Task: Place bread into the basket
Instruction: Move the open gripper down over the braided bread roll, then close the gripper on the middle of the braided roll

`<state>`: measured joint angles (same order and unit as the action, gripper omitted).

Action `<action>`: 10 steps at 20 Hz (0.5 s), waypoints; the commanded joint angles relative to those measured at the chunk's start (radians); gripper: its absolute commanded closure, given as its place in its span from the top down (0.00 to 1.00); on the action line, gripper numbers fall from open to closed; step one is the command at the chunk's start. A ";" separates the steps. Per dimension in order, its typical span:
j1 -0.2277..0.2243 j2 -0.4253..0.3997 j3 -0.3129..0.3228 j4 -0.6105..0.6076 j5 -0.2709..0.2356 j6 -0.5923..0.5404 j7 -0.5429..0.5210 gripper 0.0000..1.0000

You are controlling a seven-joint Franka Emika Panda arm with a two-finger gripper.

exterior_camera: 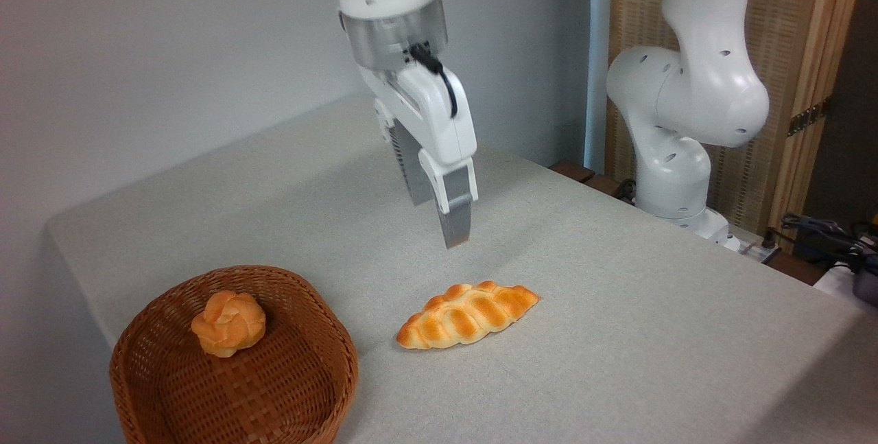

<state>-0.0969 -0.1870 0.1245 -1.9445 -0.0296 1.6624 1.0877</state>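
Reddish-brown wicker is forming the basket (305, 399) nearest us, round and shallow with a thick braided rim, and a small knotted orange bun (228, 324) is sitting inside it. Just right of it we are logging the bread (466, 316): a long braided loaf, golden-orange, ridges browned, ends tapering, lying on the grey table (617, 334). Farther back, above the loaf and clear of it, the gripper (439, 221) is hanging edge-on; its jaws stand fully open.
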 commanded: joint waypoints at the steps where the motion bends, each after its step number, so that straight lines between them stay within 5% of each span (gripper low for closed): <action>1: -0.006 0.009 0.006 -0.085 -0.001 0.069 0.074 1.00; 5: -0.004 0.009 0.007 -0.169 -0.001 0.155 0.064 1.00; 10: -0.009 0.012 0.006 -0.223 0.068 0.229 0.063 1.00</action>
<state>-0.0977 -0.1628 0.1245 -2.1370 0.0006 1.8537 1.1351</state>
